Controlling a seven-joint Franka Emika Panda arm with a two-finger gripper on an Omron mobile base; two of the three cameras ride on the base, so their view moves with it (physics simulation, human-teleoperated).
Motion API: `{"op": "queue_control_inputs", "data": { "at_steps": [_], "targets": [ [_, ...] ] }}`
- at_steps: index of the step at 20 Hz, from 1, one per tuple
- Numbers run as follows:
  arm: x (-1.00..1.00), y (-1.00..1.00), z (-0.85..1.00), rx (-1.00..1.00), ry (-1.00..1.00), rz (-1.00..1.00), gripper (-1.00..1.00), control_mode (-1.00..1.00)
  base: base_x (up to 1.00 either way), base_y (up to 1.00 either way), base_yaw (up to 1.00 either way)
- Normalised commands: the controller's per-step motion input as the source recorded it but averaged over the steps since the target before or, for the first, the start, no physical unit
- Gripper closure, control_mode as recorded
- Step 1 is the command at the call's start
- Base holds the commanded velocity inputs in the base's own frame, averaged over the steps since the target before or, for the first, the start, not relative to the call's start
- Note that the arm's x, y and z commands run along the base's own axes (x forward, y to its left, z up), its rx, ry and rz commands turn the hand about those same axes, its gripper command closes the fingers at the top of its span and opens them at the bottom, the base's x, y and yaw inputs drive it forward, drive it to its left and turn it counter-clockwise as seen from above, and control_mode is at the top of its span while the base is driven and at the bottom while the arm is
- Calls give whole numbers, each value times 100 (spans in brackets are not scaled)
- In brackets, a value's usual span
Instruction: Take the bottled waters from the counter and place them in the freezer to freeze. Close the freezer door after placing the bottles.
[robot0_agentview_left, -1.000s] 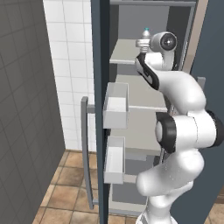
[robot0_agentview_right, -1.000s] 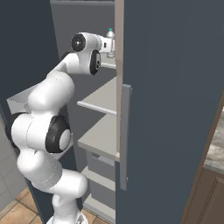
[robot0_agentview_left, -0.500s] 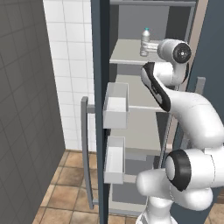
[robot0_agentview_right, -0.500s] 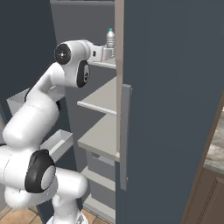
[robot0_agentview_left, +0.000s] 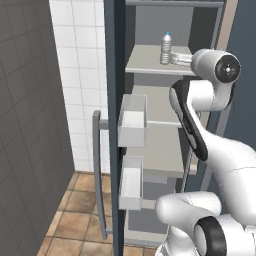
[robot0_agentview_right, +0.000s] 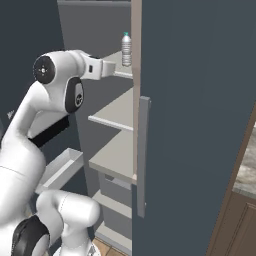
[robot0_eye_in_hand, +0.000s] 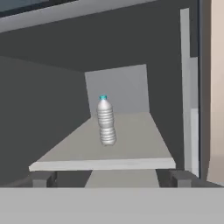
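A clear ribbed bottled water (robot0_eye_in_hand: 106, 121) with a teal cap stands upright on an upper pale grey shelf (robot0_eye_in_hand: 131, 153) of the freezer (robot0_agentview_left: 165, 150). My gripper (robot0_eye_in_hand: 111, 178) is open and empty, a short way back from the shelf's front edge and level with it. In the left base view the gripper (robot0_agentview_left: 174, 58) is just right of the bottle (robot0_agentview_left: 166, 48), apart from it. The freezer door (robot0_agentview_left: 114, 125) stands wide open, seen edge-on, with white bins (robot0_agentview_left: 133, 120) inside. The bottle (robot0_agentview_right: 126, 49) also shows in the right base view. A strip of the counter (robot0_agentview_right: 248, 170) shows at the right.
A second tall blue-grey door panel (robot0_agentview_right: 200, 115) with a vertical grey handle (robot0_agentview_right: 143, 155) stands close on the right of the open compartment. Lower shelves (robot0_agentview_left: 160, 150) lie below the bottle. White tiled wall (robot0_agentview_left: 80, 75) and dark grey wall (robot0_agentview_left: 25, 125) are on the left.
My hand has drawn back from the shelf toward the freezer's opening, away from the bottle. The bottle stays standing on the shelf by itself.
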Motion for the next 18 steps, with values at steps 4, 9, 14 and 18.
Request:
{"op": "queue_control_inputs", "data": {
  "at_steps": [4, 9, 14, 18],
  "targets": [
    [-74, 0, -14, 0, 38, 0, -100, -100, 0, 0, 0],
    [-72, 0, -18, 0, 45, -4, -100, -100, 0, 0, 0],
    [-100, 0, -25, 0, 31, -4, -100, -100, 0, 0, 0],
    [-96, 0, -71, 0, 25, 0, -100, -100, 0, 0, 0]
  ]
}}
